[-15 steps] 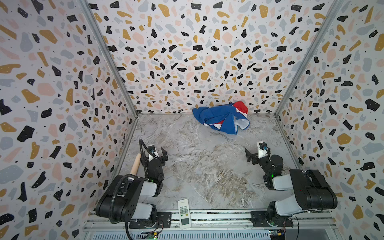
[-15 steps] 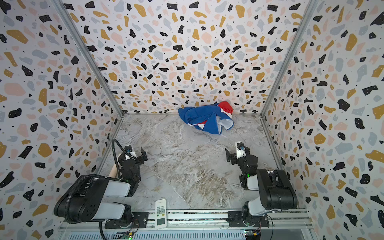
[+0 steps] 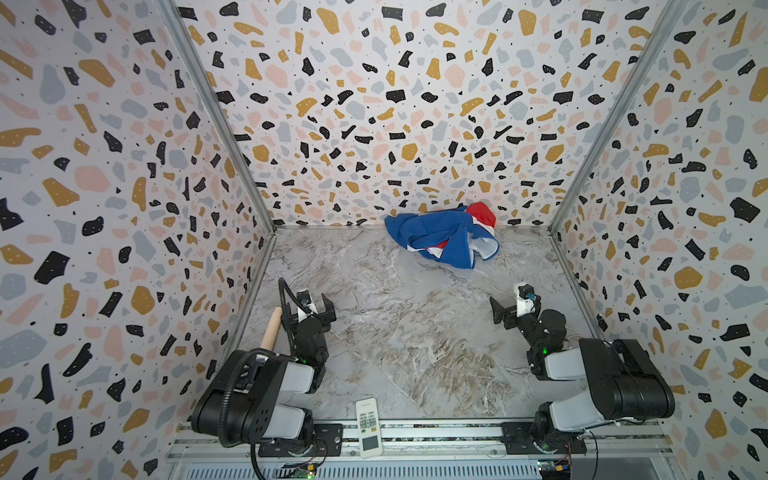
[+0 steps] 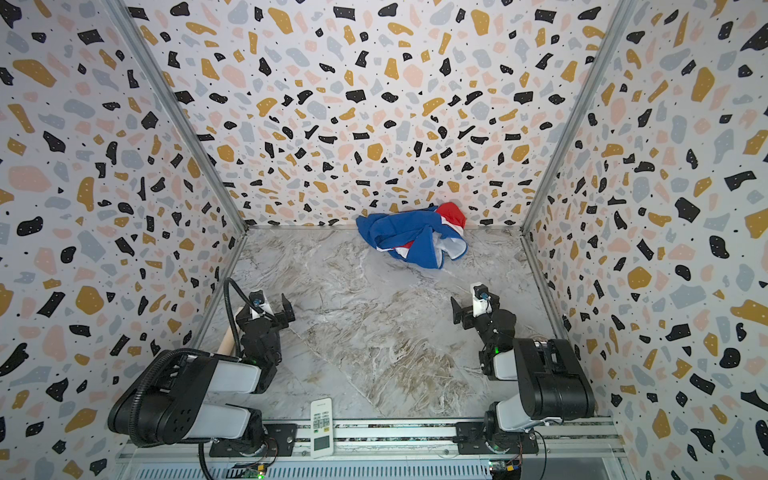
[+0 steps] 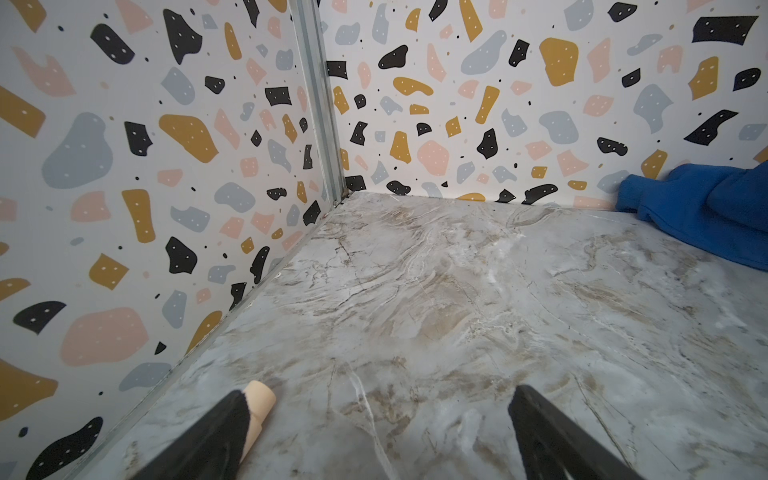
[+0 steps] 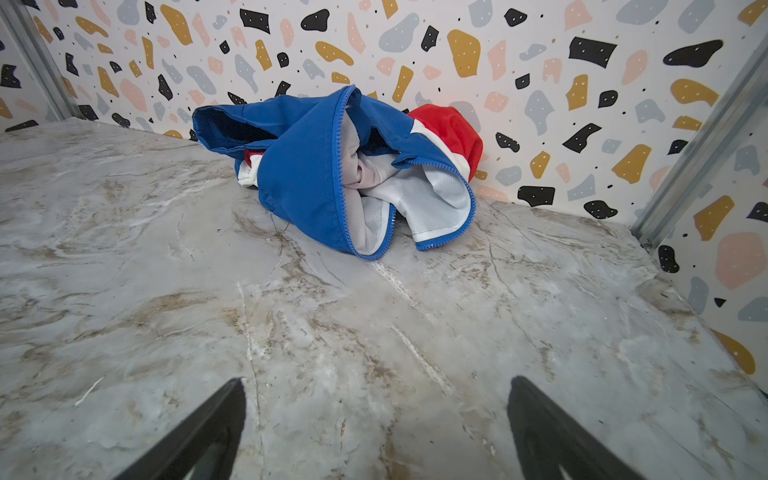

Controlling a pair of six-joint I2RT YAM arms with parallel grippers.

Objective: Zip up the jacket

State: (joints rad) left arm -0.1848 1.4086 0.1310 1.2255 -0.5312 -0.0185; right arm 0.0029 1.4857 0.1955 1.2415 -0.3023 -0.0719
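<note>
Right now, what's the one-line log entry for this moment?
jacket: crumpled, unzipped, against back wall | left gripper: open, empty | right gripper: open, empty

Marble-patterned bench (image 3: 415, 332), grey-white with brown veining; terrazzo-print walls (image 3: 374, 104) on three sides, metal strips in the far corners; white remote control (image 3: 368, 428) at the near edge, buttons up, lying across the metal rail (image 3: 436, 431); pale wooden cylinder (image 3: 271, 328) close beside the left wall, flat on the bench.
</note>
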